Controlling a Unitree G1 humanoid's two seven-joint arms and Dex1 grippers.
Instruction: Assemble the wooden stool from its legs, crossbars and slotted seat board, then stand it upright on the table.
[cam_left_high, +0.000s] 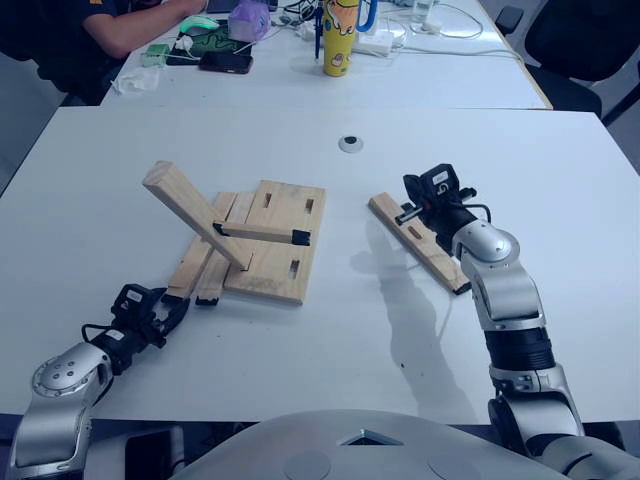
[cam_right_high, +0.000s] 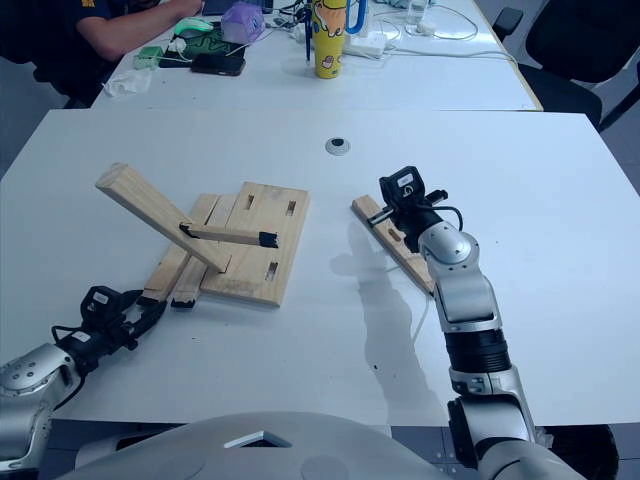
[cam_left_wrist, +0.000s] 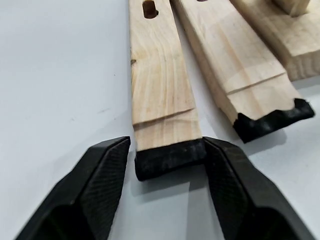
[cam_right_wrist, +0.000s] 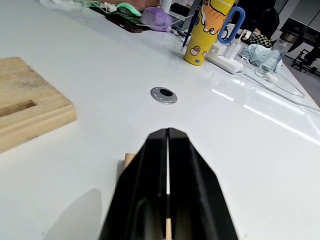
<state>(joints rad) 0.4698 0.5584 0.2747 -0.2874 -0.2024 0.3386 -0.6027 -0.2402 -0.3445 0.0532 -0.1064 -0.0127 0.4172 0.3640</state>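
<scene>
Wood parts lie spread over the white counter (cam_left_high: 560, 200), with 12 o'clock taken as straight away from the robot. The slotted seat board (cam_left_high: 285, 225) lies flat a little to 9 o'clock of the counter's middle. One leg (cam_left_high: 185, 200) rises from it at a tilt, its free end leaning up toward 10 o'clock. A short crossbar (cam_left_high: 262, 233) sticks out of that leg toward 3 o'clock, above the board, and ends in a black tip.

Two more legs lie flat along the board's 9 o'clock edge. The inner leg (cam_left_high: 218, 272) is just beside the board and the outer leg (cam_left_high: 188, 268) is next to that one. Both have their black-capped ends pointing to 6 o'clock.

The left gripper (cam_left_high: 178, 308) sits low on the counter at 7 o'clock of the board, with its jaws spread wide. In the wrist view its fingers (cam_left_wrist: 100, 170) flank the capped end of the outer leg. One finger looks to be brushing the cap's corner, though the contact is hard to judge.

A fourth leg (cam_left_high: 442, 266) lies alone at 3 o'clock of the board, well apart from it. The right gripper (cam_right_wrist: 167, 132) is over its far end, fingers pressed together. They do not touch the wood.

A round grommet (cam_left_high: 350, 144) is set in the counter at 11 o'clock of that gripper. A yellow mug (cam_left_high: 340, 38) stands on the next counter beyond.
</scene>
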